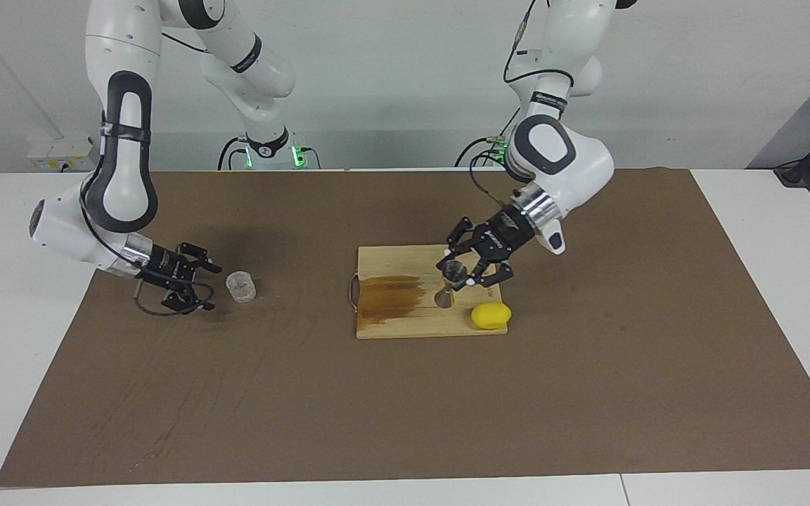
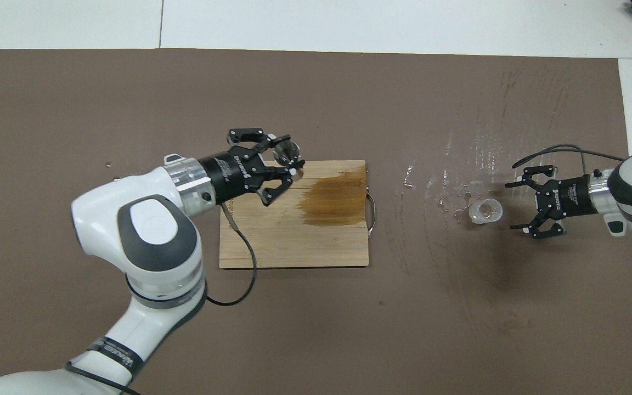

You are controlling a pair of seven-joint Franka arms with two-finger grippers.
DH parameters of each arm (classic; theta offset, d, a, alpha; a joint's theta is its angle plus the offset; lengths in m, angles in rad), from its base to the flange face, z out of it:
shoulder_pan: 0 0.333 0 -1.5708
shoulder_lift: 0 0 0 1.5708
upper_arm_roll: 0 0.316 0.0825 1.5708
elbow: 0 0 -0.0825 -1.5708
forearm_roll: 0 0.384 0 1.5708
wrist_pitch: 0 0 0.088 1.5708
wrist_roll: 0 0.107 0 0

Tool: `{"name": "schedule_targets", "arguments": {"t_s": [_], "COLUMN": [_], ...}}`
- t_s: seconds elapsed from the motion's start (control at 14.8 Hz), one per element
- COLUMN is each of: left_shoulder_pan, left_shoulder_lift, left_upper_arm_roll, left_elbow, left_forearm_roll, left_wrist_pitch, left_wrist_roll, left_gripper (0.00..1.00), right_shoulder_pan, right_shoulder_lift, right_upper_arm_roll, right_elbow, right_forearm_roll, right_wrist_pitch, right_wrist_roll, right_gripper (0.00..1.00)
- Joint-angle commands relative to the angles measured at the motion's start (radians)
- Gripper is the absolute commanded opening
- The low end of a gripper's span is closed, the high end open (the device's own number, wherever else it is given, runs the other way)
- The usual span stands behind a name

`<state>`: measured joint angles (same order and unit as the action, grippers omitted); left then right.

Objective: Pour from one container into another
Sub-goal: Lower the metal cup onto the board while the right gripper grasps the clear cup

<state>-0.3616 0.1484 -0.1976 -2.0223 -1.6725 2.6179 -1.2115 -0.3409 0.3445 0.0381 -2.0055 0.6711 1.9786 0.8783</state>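
Clear cup (image 1: 240, 287) sits upright on the bench, right gripper (image 1: 197, 284) beside it, jaws spread.
Left gripper (image 1: 463, 273) jaws grip the jigger (image 1: 451, 281) on the board (image 1: 405, 320).

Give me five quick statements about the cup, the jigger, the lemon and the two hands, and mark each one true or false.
1. The clear cup stands on the brown mat, off the cutting board. True.
2. The right hand has lifted the cup. False: the hand is open beside the cup, which sits on the mat.
3. The metal jigger stands upright on the board with the left hand around its top. True.
4. The lemon lies in the cup. False: it lies on the board, beside the jigger.
5. The board is clean all over. False: a dark stain covers the part near its handle.
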Motion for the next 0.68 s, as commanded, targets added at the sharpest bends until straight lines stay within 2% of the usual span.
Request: {"name": "schedule_targets", "arguments": {"t_s": [0.0,0.34,0.47,0.61], "left_shoulder_pan": [-0.075,-0.158,-0.158,-0.158], "left_shoulder_lift": [0.013,0.077,0.105,0.12], "left_upper_arm_roll": [0.017,0.021,0.023,0.026], "left_elbow": [-0.001,0.053,0.054,0.057], "left_forearm_roll": [-0.075,-0.076,-0.076,-0.076], "left_wrist_pitch": [0.05,0.097,0.097,0.099], "left_wrist_roll": [0.0,0.003,0.006,0.007], "left_gripper": [0.0,0.0,0.0,0.0], "right_shoulder_pan": [-0.017,0.011,0.014,0.014], "right_shoulder_lift": [0.004,-0.009,-0.015,-0.019], "right_upper_arm_roll": [0.011,0.013,0.013,0.013], "right_elbow": [-0.042,-0.117,-0.139,-0.145], "right_forearm_roll": [0.086,0.202,0.255,0.269], "right_wrist_pitch": [0.005,0.052,0.057,0.057], "right_wrist_roll": [-0.042,-0.088,-0.104,-0.145], "right_gripper": [1.0,1.0,1.0,0.95]}}
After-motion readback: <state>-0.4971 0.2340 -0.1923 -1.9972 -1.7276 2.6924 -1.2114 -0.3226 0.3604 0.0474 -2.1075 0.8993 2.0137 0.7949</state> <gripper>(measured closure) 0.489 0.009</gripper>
